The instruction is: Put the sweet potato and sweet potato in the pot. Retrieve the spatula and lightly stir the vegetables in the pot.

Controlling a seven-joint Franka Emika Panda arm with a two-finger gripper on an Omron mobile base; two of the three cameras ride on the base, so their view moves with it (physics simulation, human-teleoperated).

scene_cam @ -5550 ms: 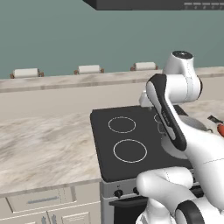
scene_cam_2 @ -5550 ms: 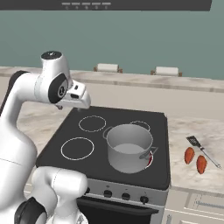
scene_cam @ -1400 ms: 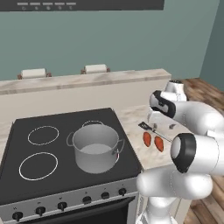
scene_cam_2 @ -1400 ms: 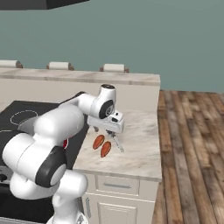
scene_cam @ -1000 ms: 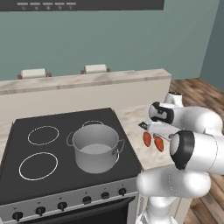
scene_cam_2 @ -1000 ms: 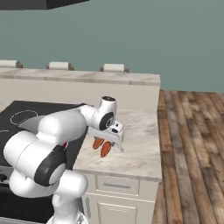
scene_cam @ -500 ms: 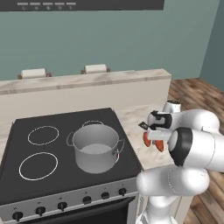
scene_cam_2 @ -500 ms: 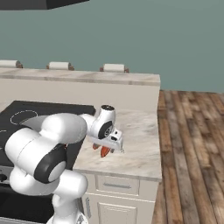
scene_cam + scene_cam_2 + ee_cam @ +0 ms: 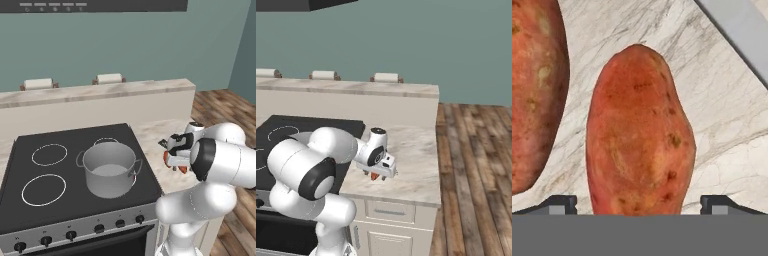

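Two orange-red sweet potatoes lie side by side on the marble counter (image 9: pixel 727 130), one in the middle (image 9: pixel 639 135) and one at the left edge (image 9: pixel 534 90) of the hand view. My gripper (image 9: pixel 639 205) is open, low over the middle sweet potato, with a dark fingertip (image 9: pixel 562 204) on either side of it and a gap to each. From the left base view the gripper (image 9: pixel 172 159) sits on the counter right of the stove, with orange sweet potato (image 9: pixel 183 169) peeking out below it. The grey pot (image 9: pixel 110 175) stands on the stove, nothing in it. The spatula is partly hidden by the hand.
A black stovetop (image 9: pixel 55 190) with ring burners lies left of the counter. A low marble ledge (image 9: pixel 100 92) with paper-towel rolls runs behind. A pale grey band (image 9: pixel 737 25) crosses the hand view's top right corner. Wooden floor (image 9: pixel 476 165) lies to the right.
Over the last second the hand has come down from above the counter to just over the sweet potatoes. The jaws stay wide. The pot and both sweet potatoes have not moved.
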